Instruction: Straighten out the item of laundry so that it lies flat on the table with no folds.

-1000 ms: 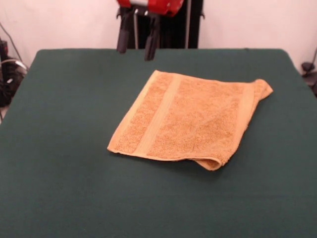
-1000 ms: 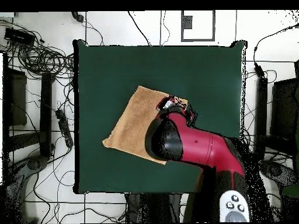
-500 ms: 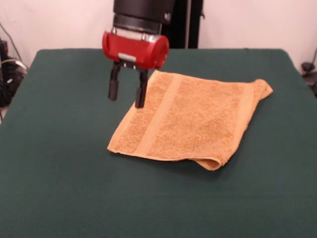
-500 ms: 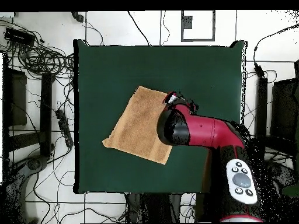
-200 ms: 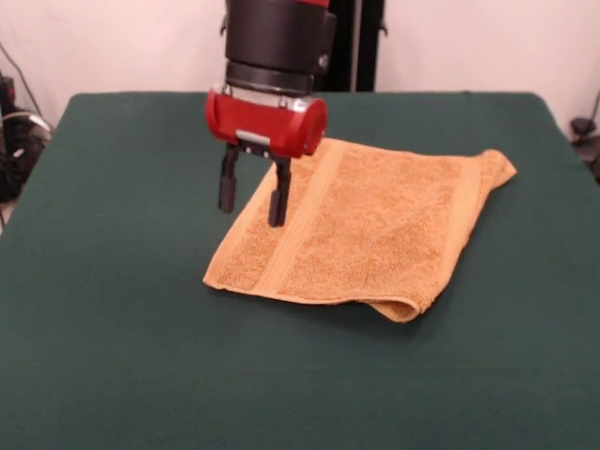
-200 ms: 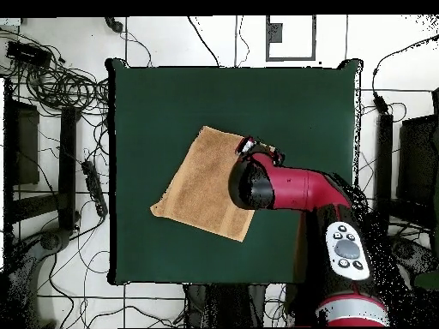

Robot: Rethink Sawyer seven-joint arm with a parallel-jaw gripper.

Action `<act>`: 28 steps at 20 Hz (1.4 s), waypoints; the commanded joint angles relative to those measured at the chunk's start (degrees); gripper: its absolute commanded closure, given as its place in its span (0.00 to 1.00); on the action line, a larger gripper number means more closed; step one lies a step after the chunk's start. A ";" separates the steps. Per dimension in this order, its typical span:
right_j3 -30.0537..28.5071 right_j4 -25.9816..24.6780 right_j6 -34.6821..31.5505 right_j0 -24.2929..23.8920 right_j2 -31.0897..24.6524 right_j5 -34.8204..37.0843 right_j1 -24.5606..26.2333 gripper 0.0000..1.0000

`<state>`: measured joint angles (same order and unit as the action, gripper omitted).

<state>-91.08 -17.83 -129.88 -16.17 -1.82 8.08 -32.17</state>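
Observation:
The item of laundry (image 5: 375,220), an orange-tan towel, lies on the green table (image 5: 112,300) a little right of centre. Its right corner (image 5: 495,169) is turned over and its near edge (image 5: 401,307) shows a doubled fold. My gripper (image 5: 251,208) hangs open and empty over the towel's left edge. One finger (image 5: 227,187) is over bare table and the other (image 5: 277,202) is over the cloth, both well above the surface. In the overhead view the towel (image 6: 199,184) lies at a slant on the table (image 6: 171,103), and the red arm (image 6: 296,188) hides its right part and most of the gripper.
Tangled cables (image 6: 60,81) and dark stands (image 6: 21,141) lie on the floor left of the table in the overhead view. More dark equipment (image 6: 420,158) stands to the right. A black post (image 5: 361,47) rises behind the table's far edge.
The gripper has come down from the top edge to well above the towel's left edge, then shifted slightly nearer and lower. The towel has not moved.

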 commanded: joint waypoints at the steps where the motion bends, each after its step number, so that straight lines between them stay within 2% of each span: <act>1: 3.13 -3.12 1.31 0.23 -8.01 -1.81 3.77 0.00; 8: 6.30 -5.66 1.64 -1.58 -9.03 -3.37 7.14 0.00; 19: 9.63 -6.27 -0.20 -3.72 -10.45 -6.15 13.60 0.00; 28: 9.29 -6.12 -0.62 -5.35 -12.41 -6.81 15.44 0.00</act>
<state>-82.72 -21.95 -129.88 -21.75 -5.55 2.68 -19.58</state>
